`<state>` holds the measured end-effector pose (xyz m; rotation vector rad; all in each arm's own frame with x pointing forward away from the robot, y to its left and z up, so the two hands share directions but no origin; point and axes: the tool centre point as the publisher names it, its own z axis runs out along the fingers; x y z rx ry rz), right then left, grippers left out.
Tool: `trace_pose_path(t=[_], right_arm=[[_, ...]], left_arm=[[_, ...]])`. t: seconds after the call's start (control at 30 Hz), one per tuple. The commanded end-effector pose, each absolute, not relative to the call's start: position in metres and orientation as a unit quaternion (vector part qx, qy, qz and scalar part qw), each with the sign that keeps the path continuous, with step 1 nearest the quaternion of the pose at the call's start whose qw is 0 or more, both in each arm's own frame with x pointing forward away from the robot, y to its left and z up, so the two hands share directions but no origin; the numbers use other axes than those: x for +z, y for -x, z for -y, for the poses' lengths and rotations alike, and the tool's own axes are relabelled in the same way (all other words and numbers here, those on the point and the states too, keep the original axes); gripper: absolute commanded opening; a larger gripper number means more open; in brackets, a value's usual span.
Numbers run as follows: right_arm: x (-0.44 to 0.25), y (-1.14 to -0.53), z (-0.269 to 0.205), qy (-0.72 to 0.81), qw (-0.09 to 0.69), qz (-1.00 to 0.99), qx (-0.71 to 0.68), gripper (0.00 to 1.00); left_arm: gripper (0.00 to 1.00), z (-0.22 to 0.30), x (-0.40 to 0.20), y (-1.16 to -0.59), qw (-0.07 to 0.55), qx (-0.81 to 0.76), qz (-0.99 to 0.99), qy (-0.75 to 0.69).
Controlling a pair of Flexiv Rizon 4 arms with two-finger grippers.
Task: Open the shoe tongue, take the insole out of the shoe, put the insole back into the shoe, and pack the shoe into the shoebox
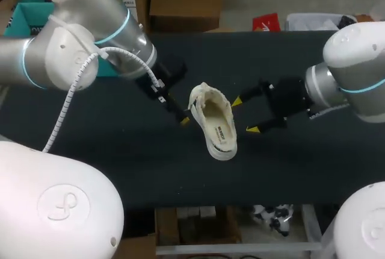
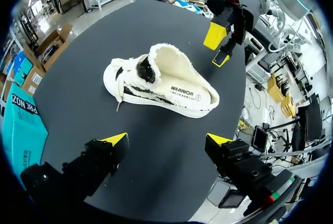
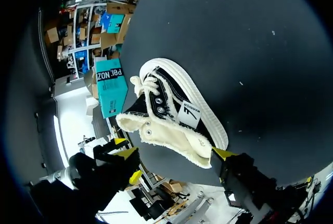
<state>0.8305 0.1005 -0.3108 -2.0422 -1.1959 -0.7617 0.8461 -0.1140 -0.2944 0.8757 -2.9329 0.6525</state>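
A cream high-top canvas shoe (image 1: 213, 120) stands on its sole in the middle of the black table (image 1: 120, 150), its mouth spread wide. The printed insole (image 1: 221, 131) shows inside it. My right gripper (image 1: 244, 115) stands open just right of the shoe, both yellow tips to the right of the collar edge. In the right wrist view the shoe (image 3: 171, 117) has its frayed collar ahead of the spread fingers of that gripper (image 3: 176, 153). My left gripper (image 1: 180, 114) is open at the shoe's left side. In the left wrist view the shoe (image 2: 161, 86) lies ahead of it (image 2: 167, 140), apart.
A teal shoebox (image 2: 21, 125) stands at the table's left edge, mostly behind my left arm in the head view and also seen as a teal box (image 3: 111, 86) beyond the shoe's toe. My right gripper (image 2: 221, 41) shows beyond the shoe in the left wrist view.
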Motion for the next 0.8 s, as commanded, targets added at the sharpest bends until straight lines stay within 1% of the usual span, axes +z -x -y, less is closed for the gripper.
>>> trace_pose_path(t=[0.03,0.1,0.13,0.57,0.63,0.67,0.73,0.8], right_arm=[[-0.287,-0.820,-0.100,0.801,0.202,0.497,-0.266,1.00],[-0.281,-0.818,-0.098,0.803,0.159,0.519,-0.245,1.00],[-0.278,-0.818,-0.095,0.799,0.156,0.530,-0.237,1.00],[-0.274,-0.817,-0.090,0.797,0.160,0.530,-0.240,1.00],[-0.274,-0.827,-0.075,0.772,0.156,0.576,-0.220,1.00],[-0.274,-0.831,-0.067,0.766,0.154,0.586,-0.216,1.00],[-0.272,-0.835,-0.054,0.728,0.160,0.634,-0.208,1.00],[-0.268,-0.838,-0.046,0.680,0.151,0.696,-0.176,1.00]], left_arm=[[1.00,0.131,-0.307,-0.842,0.002,0.190,0.915,-0.356],[1.00,0.136,-0.309,-0.841,-0.012,0.178,0.894,-0.410],[1.00,0.137,-0.308,-0.842,-0.036,0.167,0.886,-0.432],[1.00,0.137,-0.308,-0.842,-0.036,0.167,0.886,-0.432],[1.00,0.141,-0.312,-0.842,-0.042,0.161,0.882,-0.441],[1.00,0.145,-0.314,-0.841,-0.035,0.165,0.877,-0.449],[1.00,0.150,-0.317,-0.843,-0.046,0.160,0.863,-0.477],[1.00,0.152,-0.319,-0.842,-0.041,0.159,0.851,-0.498]])
